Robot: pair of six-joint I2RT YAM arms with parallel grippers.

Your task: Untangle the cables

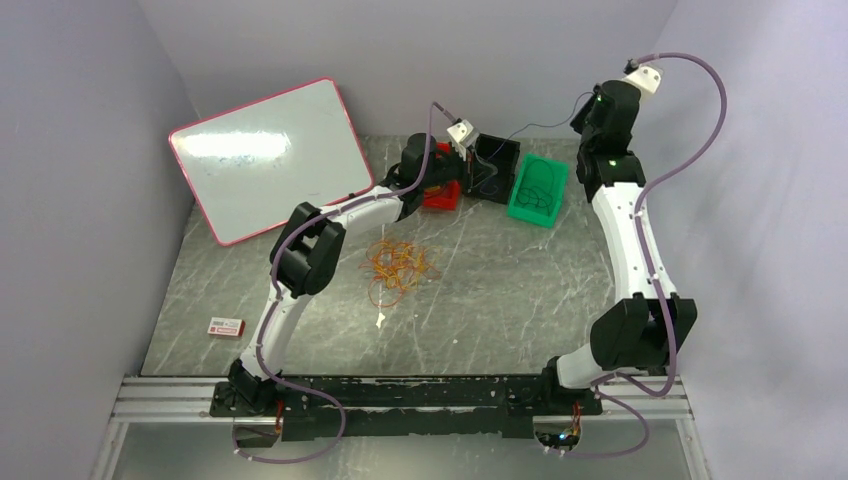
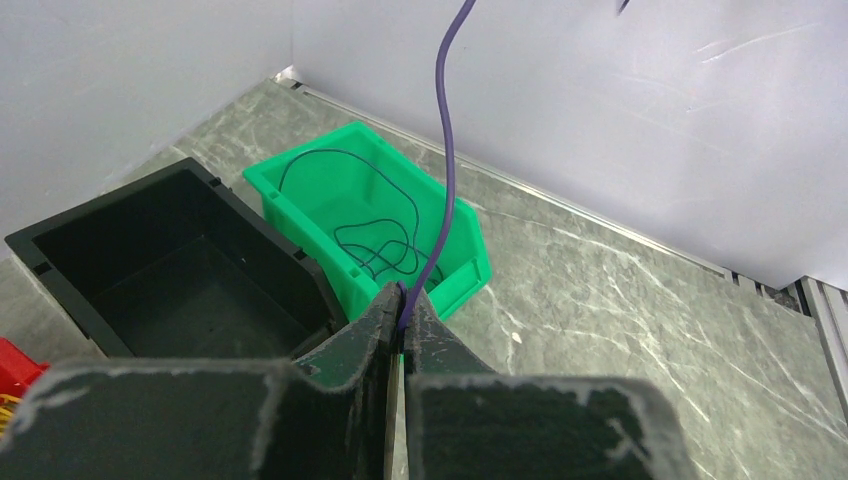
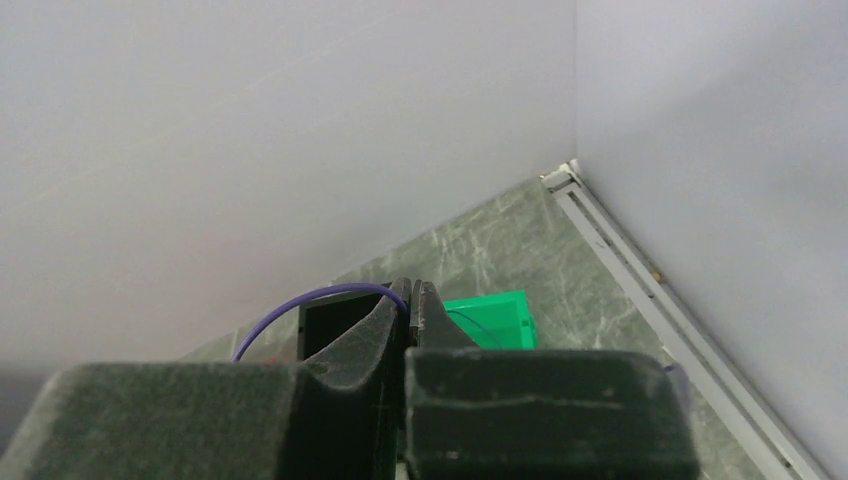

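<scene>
The left fingers (image 2: 372, 330) are squeezed shut on one thin purple cable (image 2: 446, 150). The right fingers (image 3: 375, 330) are shut tight on the same cable, further along it. In the top view the cable hangs in the air between them, pulled into a long line above the bins at the back of the bench (image 1: 520, 290). I think the two arms hold it like this to keep it straight and away from the other cables, so it cannot catch on them. The right arm is up high, which keeps the line off the bench.

From the left fingers, the green bin (image 2: 470, 260) sits at 4 o'clock and the black bin (image 2: 150, 300) right below them. A few dark cables lie loose in the green bin, so my guess is that this one goes there too.

The other cables lie in a tangle (image 1: 398, 265) in the middle of the bench, at 8 o'clock from the green bin. They are very thin yellow and orange loops, piled over each other in a messy little heap. A red bin (image 1: 440, 195) stands at 1 o'clock from the heap.
</scene>
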